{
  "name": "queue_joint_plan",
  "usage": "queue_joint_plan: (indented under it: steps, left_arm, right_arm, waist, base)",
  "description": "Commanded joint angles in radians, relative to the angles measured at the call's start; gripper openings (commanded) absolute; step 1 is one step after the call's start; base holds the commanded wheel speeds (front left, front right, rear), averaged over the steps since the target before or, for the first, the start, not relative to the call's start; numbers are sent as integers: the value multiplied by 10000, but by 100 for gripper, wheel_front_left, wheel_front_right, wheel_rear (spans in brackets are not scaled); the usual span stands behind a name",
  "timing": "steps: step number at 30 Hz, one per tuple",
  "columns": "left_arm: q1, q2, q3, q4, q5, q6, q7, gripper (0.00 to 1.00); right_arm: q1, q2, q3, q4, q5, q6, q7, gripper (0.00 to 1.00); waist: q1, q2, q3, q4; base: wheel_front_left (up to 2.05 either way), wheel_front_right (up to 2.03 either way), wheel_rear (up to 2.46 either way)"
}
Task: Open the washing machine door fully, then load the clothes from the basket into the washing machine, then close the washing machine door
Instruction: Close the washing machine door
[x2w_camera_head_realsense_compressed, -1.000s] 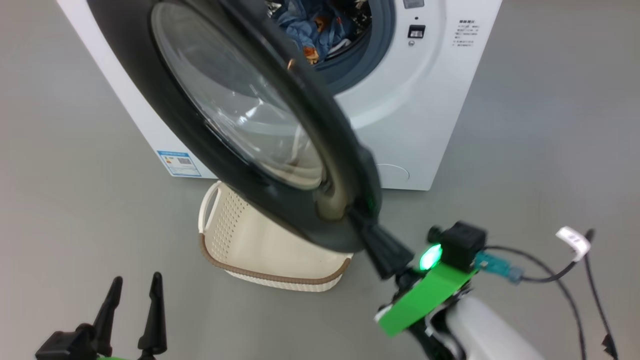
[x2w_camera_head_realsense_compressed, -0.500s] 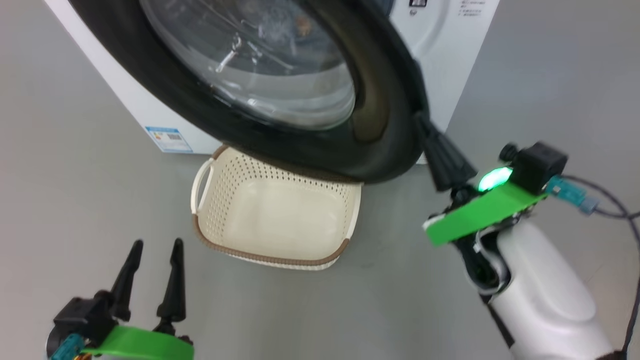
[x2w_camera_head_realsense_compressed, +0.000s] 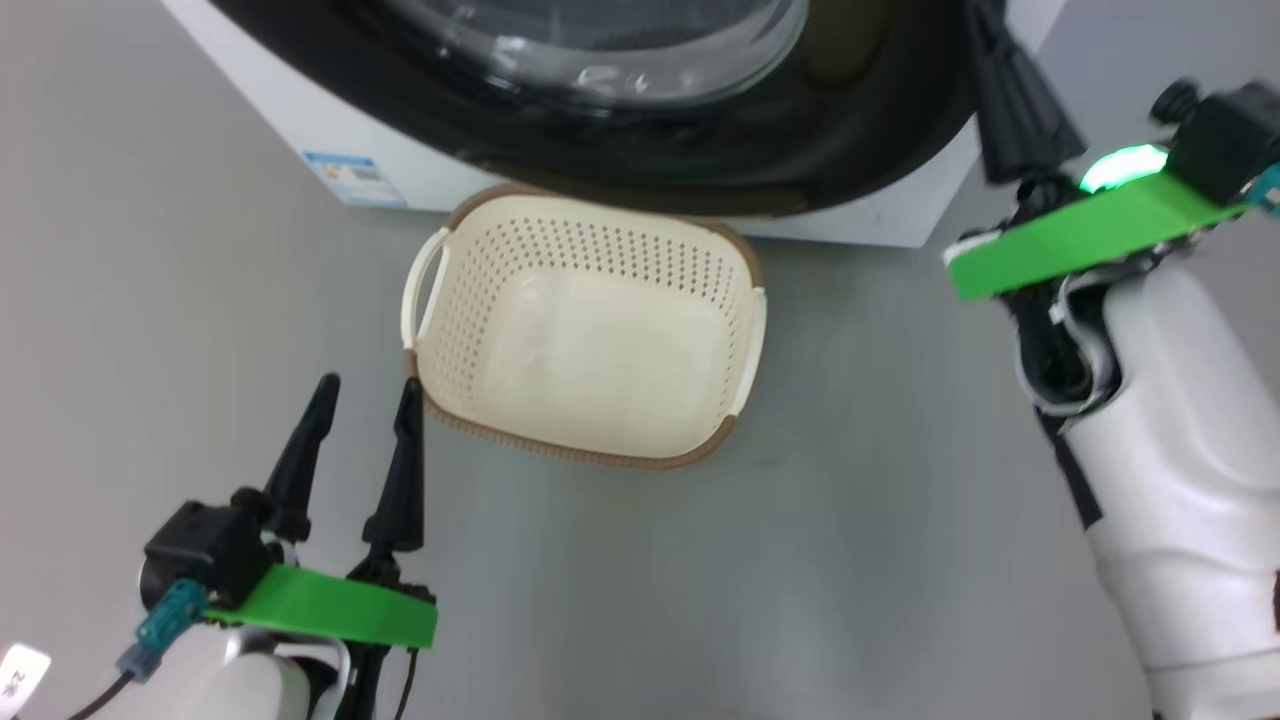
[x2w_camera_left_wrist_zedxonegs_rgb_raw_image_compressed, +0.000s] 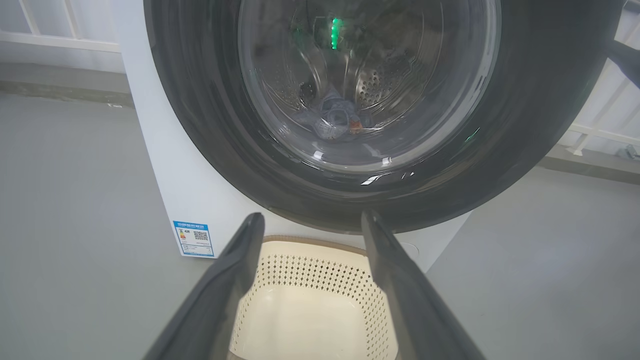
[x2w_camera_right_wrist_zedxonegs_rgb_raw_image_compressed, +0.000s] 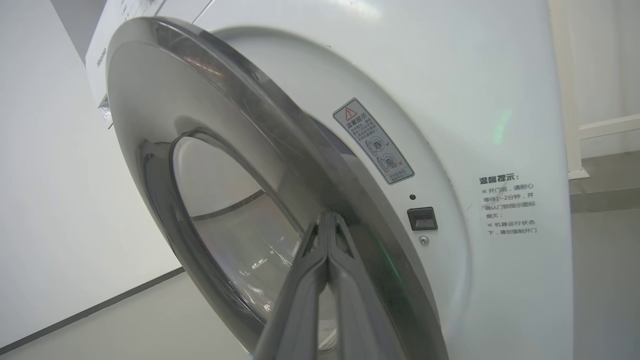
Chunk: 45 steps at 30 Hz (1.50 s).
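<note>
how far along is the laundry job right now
Loading looks done: the basket is empty and the clothes lie in the drum behind the glass. In hand: the shut right gripper is at the edge of the washing machine door, which is ajar. Left: pushing it fully closed.

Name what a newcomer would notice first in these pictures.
The large round glossy black door with its bulging glass porthole dominates, covering most of the white washing machine; light blue clothes show through it inside. Below it on the grey floor sits an empty cream perforated plastic basket with a brown rim. The right gripper, shut, meets the door's edge.
</note>
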Motion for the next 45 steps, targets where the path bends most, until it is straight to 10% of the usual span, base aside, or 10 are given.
queue_joint_plan:
  steps: [1,18,30,34,36,45]
  left_arm:
    - [-305,154,283,-286,-57,-27,-65,100]
    - [-1134,-18,-132,-425,-138,-27,-65,100]
    - [-1008,109,-65,-11,-119,-27,-65,100]
    - [-772,297,11,355,-153,-27,-65,100]
    - [-626,414,118,508,-167,-27,-65,100]
    - [10,922,544,1123,-111,-27,-65,100]
  right_arm:
    - [-284,118,49,-178,-45,14,-48,0]
    - [-2137,92,-1555,174,-229,14,-48,0]
    - [-1235,147,-339,158,-71,14,-48,0]
    - [-382,96,236,124,69,14,-48,46]
    - [29,111,424,74,129,14,-48,99]
    - [1772,95,713,-19,159,14,-48,100]
  waist:
    - [0,0,376,329]
    - [0,0,1280,956]
    - [0,0,760,740]
    - [0,0,272,498]
    - [0,0,25,324]
    - [0,0,-1035,-470]
  base:
    - [0,0,0]
    - [0,0,0]
    - [0,0,0]
    - [0,0,0]
    - [0,0,0]
    - [0,0,0]
